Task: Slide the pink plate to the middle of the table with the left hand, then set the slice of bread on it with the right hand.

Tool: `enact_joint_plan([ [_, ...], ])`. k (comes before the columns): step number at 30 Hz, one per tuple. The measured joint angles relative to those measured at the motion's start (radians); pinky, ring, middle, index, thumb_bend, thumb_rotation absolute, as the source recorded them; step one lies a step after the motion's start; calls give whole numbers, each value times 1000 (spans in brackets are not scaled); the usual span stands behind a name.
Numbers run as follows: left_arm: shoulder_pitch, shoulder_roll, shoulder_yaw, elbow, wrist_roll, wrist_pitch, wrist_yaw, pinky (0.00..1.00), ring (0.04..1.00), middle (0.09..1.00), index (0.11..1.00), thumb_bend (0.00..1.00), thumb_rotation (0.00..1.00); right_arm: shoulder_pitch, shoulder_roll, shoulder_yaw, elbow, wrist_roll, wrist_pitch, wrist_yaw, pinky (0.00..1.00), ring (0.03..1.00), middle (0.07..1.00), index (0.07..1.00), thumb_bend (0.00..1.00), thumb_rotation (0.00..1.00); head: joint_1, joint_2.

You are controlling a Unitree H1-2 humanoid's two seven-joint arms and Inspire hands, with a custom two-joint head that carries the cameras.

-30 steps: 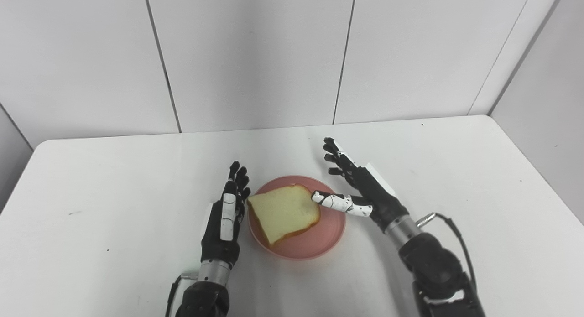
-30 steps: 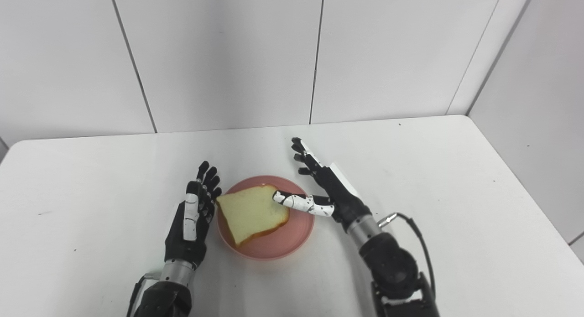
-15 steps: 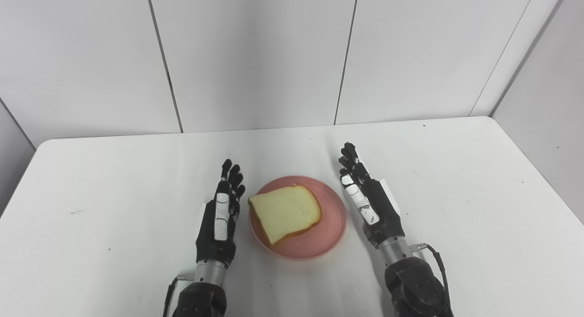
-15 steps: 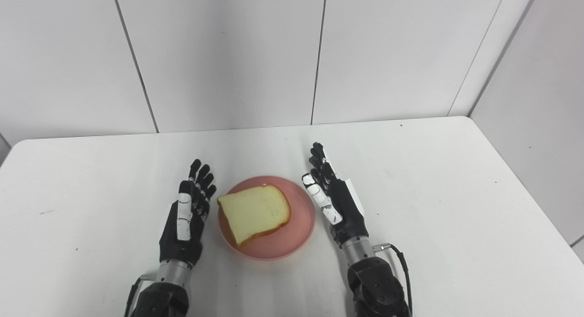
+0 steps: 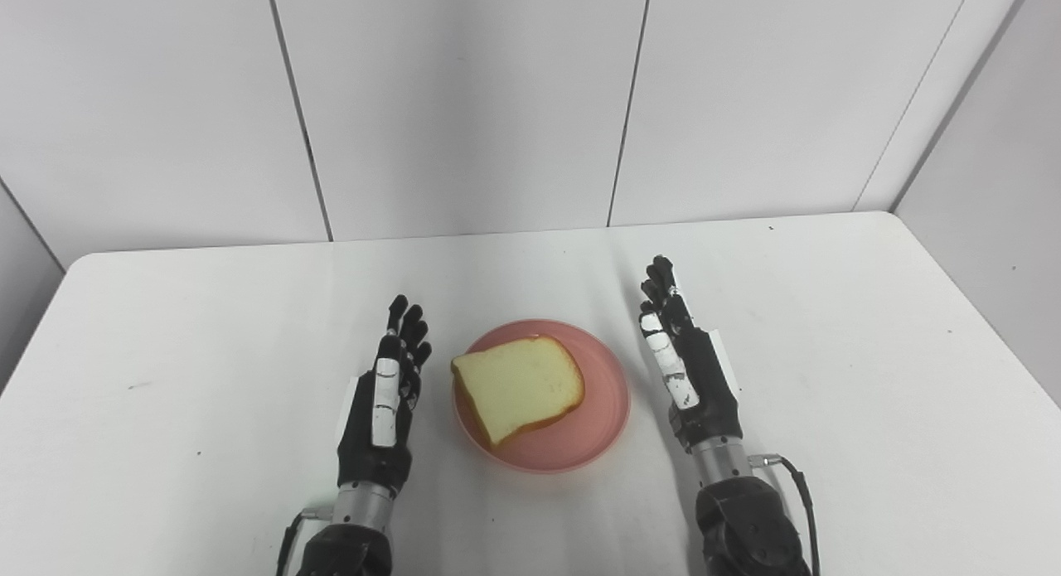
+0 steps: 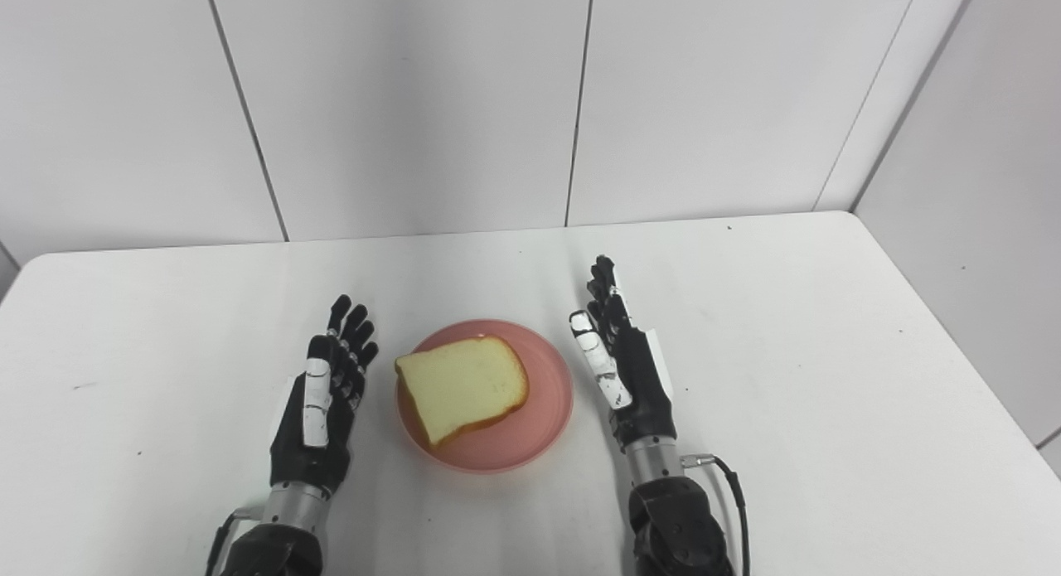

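The pink plate (image 5: 588, 431) sits near the middle of the white table (image 5: 166, 327). The slice of bread (image 5: 518, 385) lies flat on the plate, toward its left side. My left hand (image 5: 383, 406) rests to the left of the plate, open and empty, fingers straight and pointing away from me. My right hand (image 5: 688, 369) rests to the right of the plate, open and empty, fingers straight. Neither hand touches the plate or the bread. The same scene shows in the right eye view, with the plate (image 6: 539, 427) between the two hands.
White wall panels (image 5: 464, 104) stand behind the table's far edge. The table's right edge (image 5: 978, 311) runs close to a side wall.
My right hand has let go of the bread and drawn back to the right of the plate, thumb folded in. My left hand has moved a little left, away from the plate.
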Motion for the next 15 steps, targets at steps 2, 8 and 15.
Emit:
enact_joint_plan([
  [2,1,1,-1,-3,5,5,6,1000,1000,1000,1000,699,971,7,0,5,-4,3,0,0,1000,1000,1000,1000,649,841,8,11],
  [8,9,1,-5,-13,25,14,14,1000,1000,1000,1000,704,953,15,-1,9,-6,12,8,-8,1000,1000,1000,1000,673,854,31,37],
  [15,9,1,-7,-12,31,12,21,1000,1000,1000,1000,701,938,11,-8,8,-7,14,47,-19,1000,1000,1000,1000,672,878,26,57],
])
